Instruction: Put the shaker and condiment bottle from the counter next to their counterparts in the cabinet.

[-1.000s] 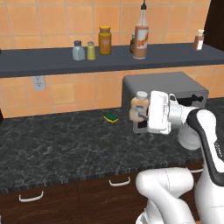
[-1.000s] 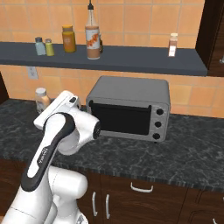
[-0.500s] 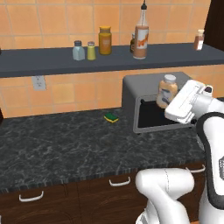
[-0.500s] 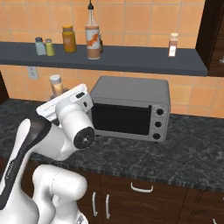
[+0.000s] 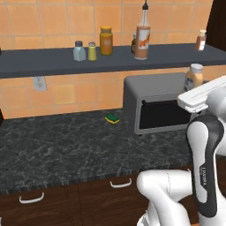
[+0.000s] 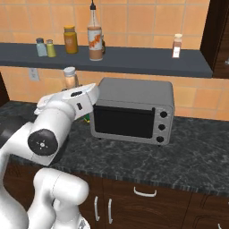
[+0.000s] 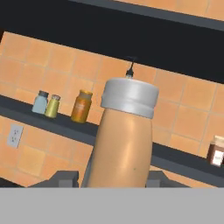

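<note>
The condiment bottle [image 7: 124, 144] stands upright in the centre of the hand view, pale peach-orange with a grey-white cap, rising from between the two dark finger tips at the bottom of the frame. The jaws are closed on its lower body and hold it clear of the counter. In the left base view the condiment bottle [image 5: 193, 77] sits at the right edge, poking up above the white hand, level with the top of the toaster oven [image 5: 154, 103] and below the cabinet [image 5: 53, 62]. In the right base view the condiment bottle [image 6: 70, 78] is at upper left, just under the cabinet's front edge.

The shaker [image 5: 92, 51] already stands on the cabinet in the upper middle of the left base view, just beside the pale blue-grey glass shaker [image 5: 79, 51] on its left. To their right stands an amber jar [image 5: 106, 41], then, further right, the tall sauce bottle [image 5: 142, 34] with a thin black spout. A small brown bottle [image 5: 201, 40] stands near the cabinet's right end.

On the black veined counter [image 5: 62, 145], a small green and yellow sponge [image 5: 112, 118] lies just left of the toaster oven. A wall socket [image 5: 39, 83] sits on the orange tiles at left.
</note>
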